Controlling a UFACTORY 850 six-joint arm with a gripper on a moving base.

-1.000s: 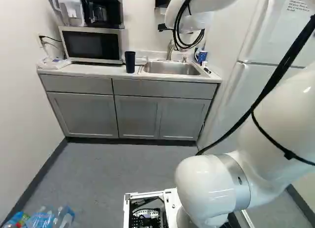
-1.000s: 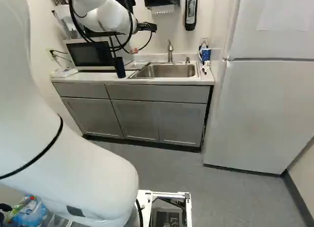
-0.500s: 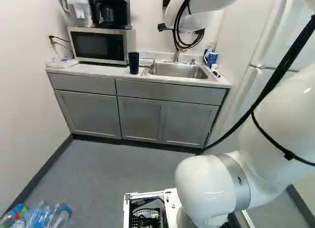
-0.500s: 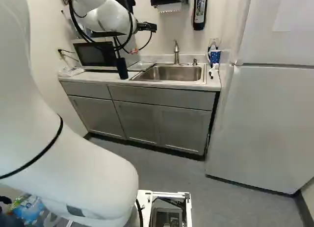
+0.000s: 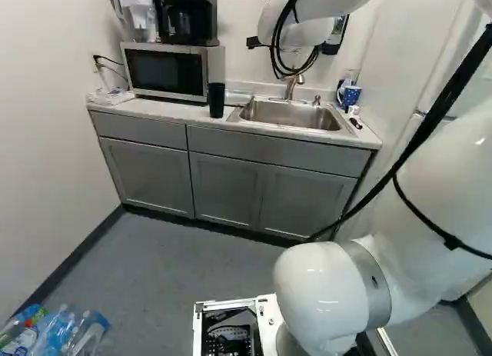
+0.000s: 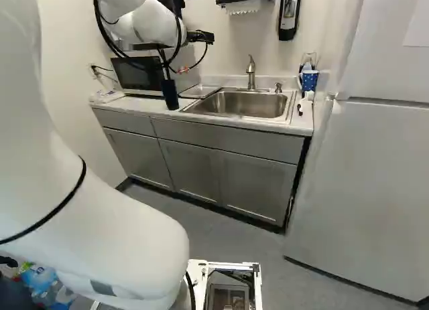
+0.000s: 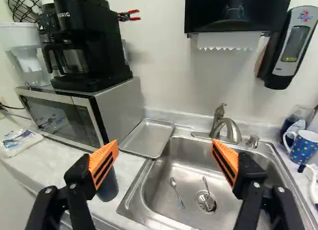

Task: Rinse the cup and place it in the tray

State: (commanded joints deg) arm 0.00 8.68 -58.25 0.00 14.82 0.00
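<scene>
The gripper hangs over the counter, mostly hidden by the arm in the right base view. In the wrist view the gripper is open, its orange pads wide apart with nothing held. A dark blue cup stands upright on the counter in front of the microwave's sink-side end. The same cup shows below and partly behind one finger. A flat metal tray lies between microwave and sink, ahead of the gripper. The faucet rises at the sink's back edge.
The microwave carries a coffee maker. A spoon and another utensil lie in the sink. A dotted mug stands beyond the sink. Plastic bottles are on the floor; a fridge stands at the right.
The base has moved: counter, cup and sink look nearer and have shifted rightward in both base views. The arm keeps its pose, and the cup has not moved on the counter.
</scene>
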